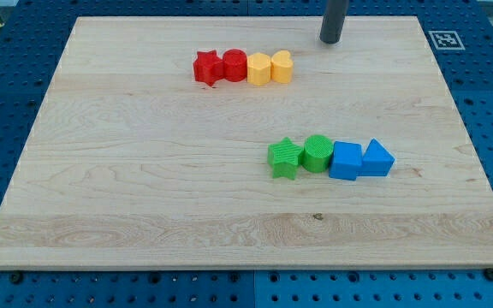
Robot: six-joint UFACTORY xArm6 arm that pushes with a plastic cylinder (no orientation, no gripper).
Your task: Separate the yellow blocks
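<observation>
Two yellow blocks sit side by side and touching near the view's top centre: a yellow hexagon-like block [258, 68] and, to its right, a yellow heart-like block [282, 67]. They end a row that starts at the left with a red star [207, 68] and a red round block [234, 65]. My tip [330, 39] stands on the board up and to the right of the yellow heart-like block, apart from it by about a block's width.
A second row lies right of centre: a green star [285, 157], a green cylinder [317, 153], a blue cube-like block [346, 160] and a blue triangle [376, 160]. The wooden board [144, 188] rests on a blue pegboard table. A fiducial marker [445, 39] is at the top right corner.
</observation>
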